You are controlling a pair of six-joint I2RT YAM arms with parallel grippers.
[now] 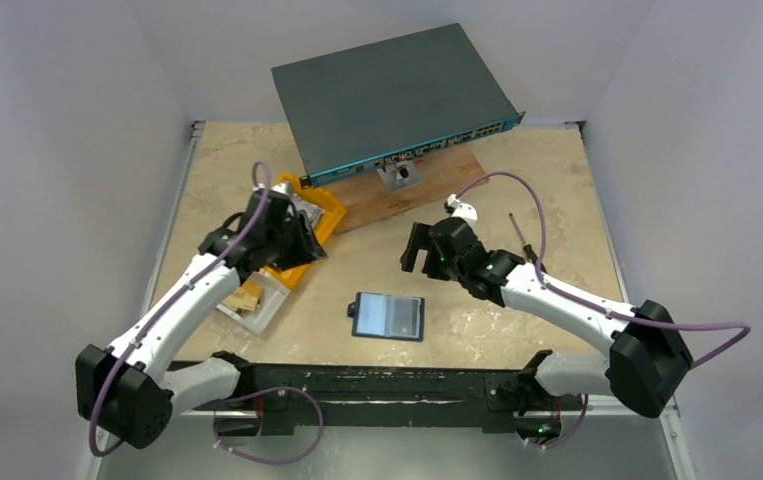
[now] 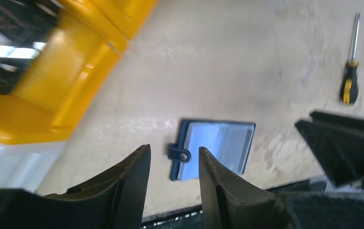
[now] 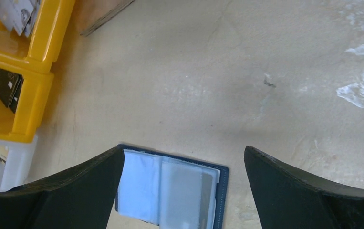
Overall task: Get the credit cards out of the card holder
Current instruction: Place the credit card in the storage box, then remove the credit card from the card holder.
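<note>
You have the card holder (image 1: 388, 316) lying opened flat on the table, close to the middle of its near edge, with the tab side toward the left and its pale sleeves facing up. From the right wrist view, a grey card (image 3: 185, 191) seems to sit inside the right-hand sleeve, so I judge that the credit cards are not all out. The left-hand sleeve looks pale and glossy, and you cannot tell from here whether it holds one. Your left gripper (image 2: 173, 152) hangs over the yellow bin (image 1: 332, 212) toward the table's left edge, its fingers a narrow gap apart with nothing between them. Your right gripper (image 3: 183, 151) hovers above the table beyond the holder, toward the far edge. Its fingers (image 3: 75, 191) are spread wide and empty, well clear of the holder. In the bin's far compartment there are a few pale flat pieces (image 3: 17, 14) that could be cards already removed, though they are too small for you to be sure. What is left, as I read it, is pinning the holder and sliding out whatever the sleeves contain.
</note>
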